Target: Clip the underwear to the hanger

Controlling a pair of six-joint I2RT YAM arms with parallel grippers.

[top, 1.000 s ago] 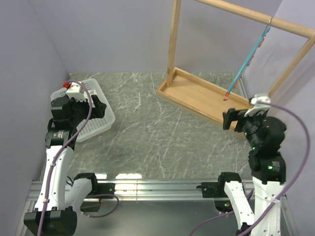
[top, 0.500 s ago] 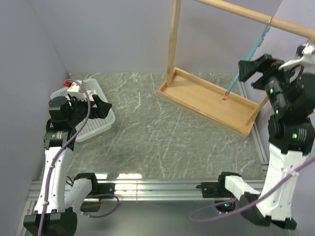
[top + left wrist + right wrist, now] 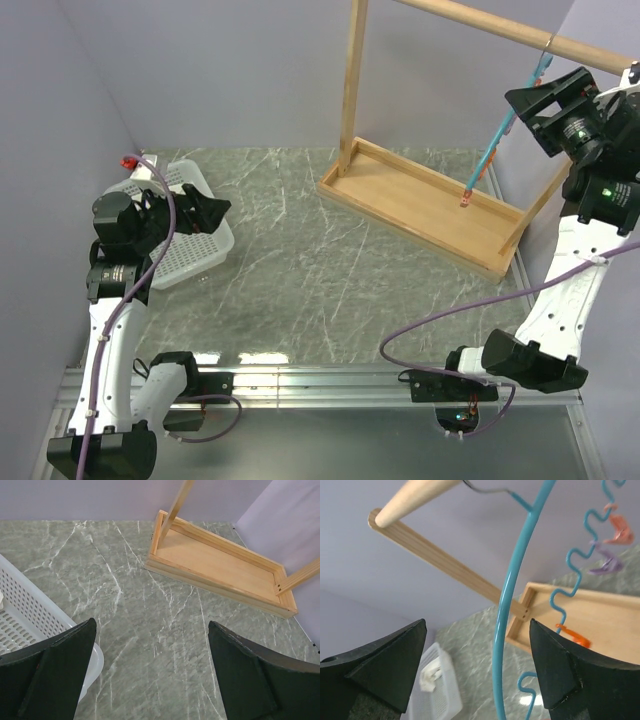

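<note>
The teal hanger [image 3: 508,125] hangs by its hook from the rack's top bar, with an orange clip [image 3: 465,200] at its low end. My right gripper [image 3: 530,100] is raised beside the hanger's upper part. In the right wrist view the hanger's arch [image 3: 506,620] runs between the open fingers of the right gripper [image 3: 477,630], touching neither. The white underwear [image 3: 431,674] lies crumpled in the basket [image 3: 445,695] far below. My left gripper [image 3: 152,670] stands open with nothing in it over the basket's near corner [image 3: 30,615]. In the top view the left arm [image 3: 130,230] covers the underwear.
The wooden rack has a tray base [image 3: 420,200] on the marble table, uprights and a round top bar [image 3: 415,492]. Pink [image 3: 620,530], purple [image 3: 605,566] and orange [image 3: 572,635] clips hang on the hanger's wavy wire. Purple walls close in on the left, right and back.
My right arm has swung up from beside the rack tray's near corner to the top of the hanger. The left arm has shifted only slightly over the basket.
</note>
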